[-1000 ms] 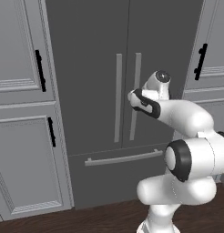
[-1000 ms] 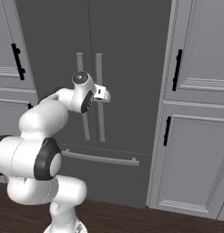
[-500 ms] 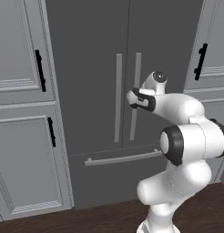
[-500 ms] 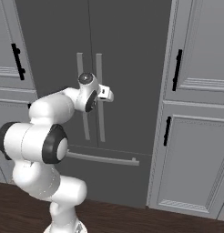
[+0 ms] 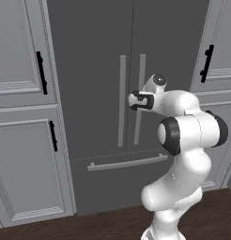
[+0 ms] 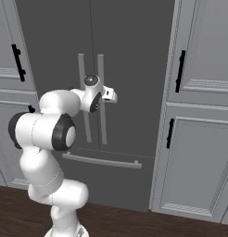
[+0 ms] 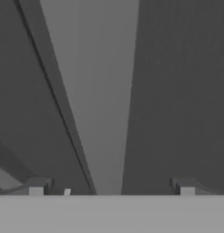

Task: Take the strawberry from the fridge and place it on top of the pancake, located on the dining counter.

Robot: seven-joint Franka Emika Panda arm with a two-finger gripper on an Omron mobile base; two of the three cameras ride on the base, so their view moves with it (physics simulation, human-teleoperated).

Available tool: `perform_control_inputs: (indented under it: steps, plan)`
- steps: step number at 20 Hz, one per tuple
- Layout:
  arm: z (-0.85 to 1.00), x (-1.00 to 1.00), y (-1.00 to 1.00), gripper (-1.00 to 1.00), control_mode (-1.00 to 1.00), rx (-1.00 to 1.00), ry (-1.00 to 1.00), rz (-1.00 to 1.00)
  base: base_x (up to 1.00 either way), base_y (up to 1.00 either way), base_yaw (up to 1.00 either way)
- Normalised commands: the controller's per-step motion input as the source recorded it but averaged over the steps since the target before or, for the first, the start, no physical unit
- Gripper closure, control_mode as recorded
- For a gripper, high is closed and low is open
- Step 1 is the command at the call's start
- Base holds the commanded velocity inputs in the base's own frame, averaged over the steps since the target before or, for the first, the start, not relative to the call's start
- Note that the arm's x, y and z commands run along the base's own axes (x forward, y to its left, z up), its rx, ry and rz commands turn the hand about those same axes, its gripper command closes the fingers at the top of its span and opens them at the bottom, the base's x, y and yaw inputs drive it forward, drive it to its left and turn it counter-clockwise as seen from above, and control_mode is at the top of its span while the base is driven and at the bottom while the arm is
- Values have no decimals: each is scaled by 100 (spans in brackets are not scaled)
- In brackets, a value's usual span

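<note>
Fridge (image 5: 98,70) shows 2 shut doors, 2 bar handles (image 5: 121,101), 1 drawer.

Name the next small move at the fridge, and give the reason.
Probably ease the open gripper forward until its fingers straddle the right door's bar handle, then close. The fridge doors are shut, and the handle already lies centred between the fingertips.

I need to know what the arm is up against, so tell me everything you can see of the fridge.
The fridge is tall, dark grey and matte, with French doors, both shut. Two long pale grey bar handles stand upright beside the centre seam, and a horizontal bar crosses the bottom drawer. Lighter panelled cabinets flank it. The open gripper faces one handle close up; contact can't be told.
</note>
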Motion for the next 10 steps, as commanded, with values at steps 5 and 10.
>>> perform_control_inputs:
  steps: [5, 10]
  plan:
    - [-31, 49, 0, -100, -100, 0, -1, 0, 0, 0, 0]
    - [-30, 50, -1, -100, -100, 0, -3, 0, 0, 0, 0]
